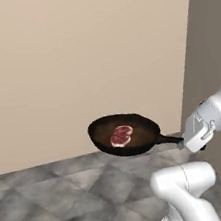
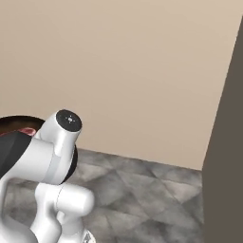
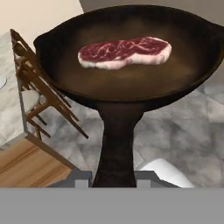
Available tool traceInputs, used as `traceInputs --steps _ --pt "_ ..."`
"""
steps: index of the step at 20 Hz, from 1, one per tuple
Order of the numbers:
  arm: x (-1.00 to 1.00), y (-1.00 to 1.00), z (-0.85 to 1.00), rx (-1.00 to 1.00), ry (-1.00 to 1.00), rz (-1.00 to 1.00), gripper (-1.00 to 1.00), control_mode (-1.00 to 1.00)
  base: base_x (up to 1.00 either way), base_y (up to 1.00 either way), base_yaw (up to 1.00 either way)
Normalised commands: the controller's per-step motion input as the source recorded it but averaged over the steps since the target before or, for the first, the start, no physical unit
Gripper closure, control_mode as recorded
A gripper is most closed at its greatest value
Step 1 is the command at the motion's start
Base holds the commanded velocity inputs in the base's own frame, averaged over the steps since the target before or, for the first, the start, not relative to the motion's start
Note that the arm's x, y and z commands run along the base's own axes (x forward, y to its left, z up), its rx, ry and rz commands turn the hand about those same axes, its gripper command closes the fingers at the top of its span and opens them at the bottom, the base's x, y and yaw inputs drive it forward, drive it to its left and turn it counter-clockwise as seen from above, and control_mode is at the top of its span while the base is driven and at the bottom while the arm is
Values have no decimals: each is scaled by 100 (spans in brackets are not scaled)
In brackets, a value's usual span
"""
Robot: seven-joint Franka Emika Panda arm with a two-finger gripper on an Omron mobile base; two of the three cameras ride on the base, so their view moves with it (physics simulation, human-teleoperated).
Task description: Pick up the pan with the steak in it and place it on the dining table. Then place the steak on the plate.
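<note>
My tool (image 1: 182, 142) is clenched on the long, straight black handle of the pan (image 1: 125, 134), held level in the air above the grey stone-tiled floor (image 1: 56, 202). The round, shallow bowl is dark brown inside; the marbled red steak (image 3: 124, 52), flat and fat-edged, lies roughly mid-bowl. Beyond, probably a wooden chair (image 3: 37, 89).

Beige wall (image 1: 74, 62) behind; grey stone-tile floor (image 1: 56, 202); wooden chair (image 3: 37, 87) left in hand view.
</note>
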Motion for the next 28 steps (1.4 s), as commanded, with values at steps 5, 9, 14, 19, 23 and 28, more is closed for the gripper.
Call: traceInputs --steps 5,9,14,19,23,28 --pt "0 0 0 0 0 0 100 100 0 0 50" --pt "0 0 0 0 0 0 100 100 -1 0 50" --pt "0 0 0 0 0 0 100 100 -1 0 50" --pt "0 0 0 0 0 0 100 100 -1 0 50" --pt "0 0 0 0 0 0 100 100 0 0 50" --pt "0 0 0 0 0 0 100 100 0 0 50"
